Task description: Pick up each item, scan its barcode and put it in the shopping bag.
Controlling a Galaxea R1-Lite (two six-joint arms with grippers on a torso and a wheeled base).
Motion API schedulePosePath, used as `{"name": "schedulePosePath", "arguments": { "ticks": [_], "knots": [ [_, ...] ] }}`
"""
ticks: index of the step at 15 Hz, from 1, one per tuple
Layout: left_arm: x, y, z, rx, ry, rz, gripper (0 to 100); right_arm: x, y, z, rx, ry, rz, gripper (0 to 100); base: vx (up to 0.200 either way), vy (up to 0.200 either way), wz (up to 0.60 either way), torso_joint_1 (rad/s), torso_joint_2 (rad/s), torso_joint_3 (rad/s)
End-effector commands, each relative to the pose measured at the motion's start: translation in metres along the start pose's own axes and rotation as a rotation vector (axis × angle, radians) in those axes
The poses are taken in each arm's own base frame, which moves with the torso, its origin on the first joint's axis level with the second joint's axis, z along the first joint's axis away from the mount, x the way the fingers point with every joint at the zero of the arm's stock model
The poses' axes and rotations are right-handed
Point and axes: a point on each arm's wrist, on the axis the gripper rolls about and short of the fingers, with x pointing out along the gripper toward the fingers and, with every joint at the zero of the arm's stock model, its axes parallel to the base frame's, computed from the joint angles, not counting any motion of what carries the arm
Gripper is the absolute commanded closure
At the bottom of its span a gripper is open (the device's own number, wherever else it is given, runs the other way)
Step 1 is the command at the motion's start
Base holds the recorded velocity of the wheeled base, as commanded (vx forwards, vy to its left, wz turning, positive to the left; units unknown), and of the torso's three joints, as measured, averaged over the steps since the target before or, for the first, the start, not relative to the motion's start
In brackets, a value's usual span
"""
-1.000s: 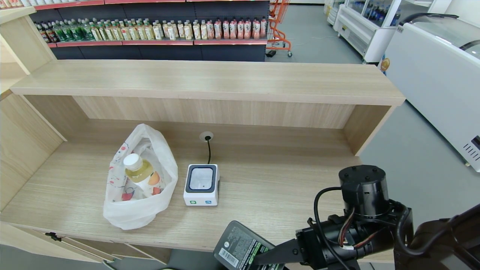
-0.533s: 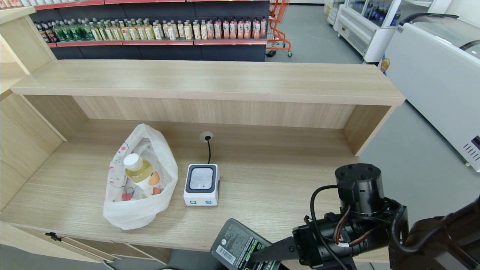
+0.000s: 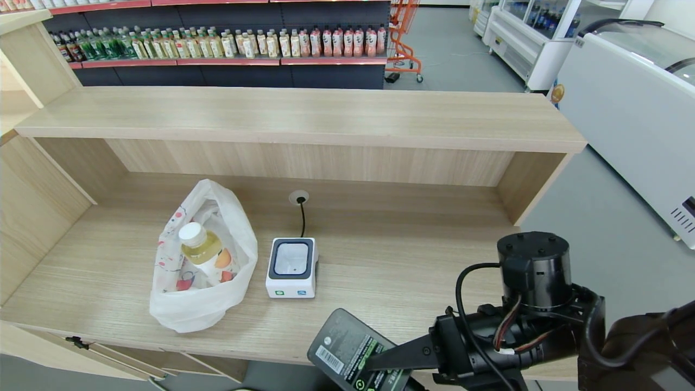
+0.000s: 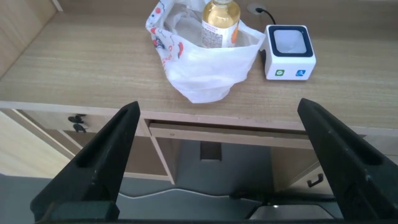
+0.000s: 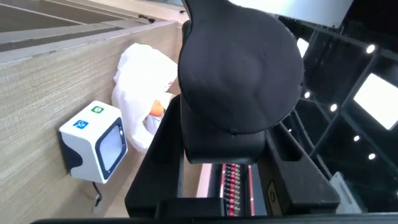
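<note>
My right gripper (image 3: 380, 363) is shut on a dark flat package (image 3: 350, 350) with a white barcode label facing up, held just off the counter's front edge, in front and to the right of the white scanner (image 3: 291, 266). In the right wrist view the package (image 5: 239, 68) sits between the fingers, with the scanner (image 5: 96, 140) and the bag (image 5: 140, 74) beyond. The white shopping bag (image 3: 201, 260) stands left of the scanner with a yellow drink bottle (image 3: 203, 252) inside. My left gripper (image 4: 219, 111) hangs open above and in front of the counter's front edge, facing the bag (image 4: 199, 62) and scanner (image 4: 288, 51).
The wooden counter (image 3: 407, 260) has a raised back shelf (image 3: 298, 117) and side walls. The scanner's black cable (image 3: 302, 217) runs to a hole at the back. Bare counter lies right of the scanner. Drawers (image 4: 205, 146) sit under the front edge.
My right gripper with the package has shifted slightly, ending a little higher and closer to the counter's front edge. The bag, bottle and scanner have not moved.
</note>
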Motion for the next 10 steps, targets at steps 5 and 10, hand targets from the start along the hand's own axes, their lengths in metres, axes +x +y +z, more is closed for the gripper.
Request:
{"name": "schedulePosePath", "arguments": {
  "ticks": [5, 10],
  "knots": [
    [0.000, 0.000, 0.000, 0.000, 0.000, 0.001, 0, -0.064, -0.038, 0.007, 0.460, 0.317, 0.090, 100, 0.000, 0.000, 0.00, 0.000, 0.00, 0.000],
    [0.000, 0.000, 0.000, 0.000, 0.000, 0.000, 0, -0.118, -0.045, 0.026, 1.164, 0.447, 0.133, 100, 0.000, 0.000, 0.00, 0.000, 0.00, 0.000]
  ]
}}
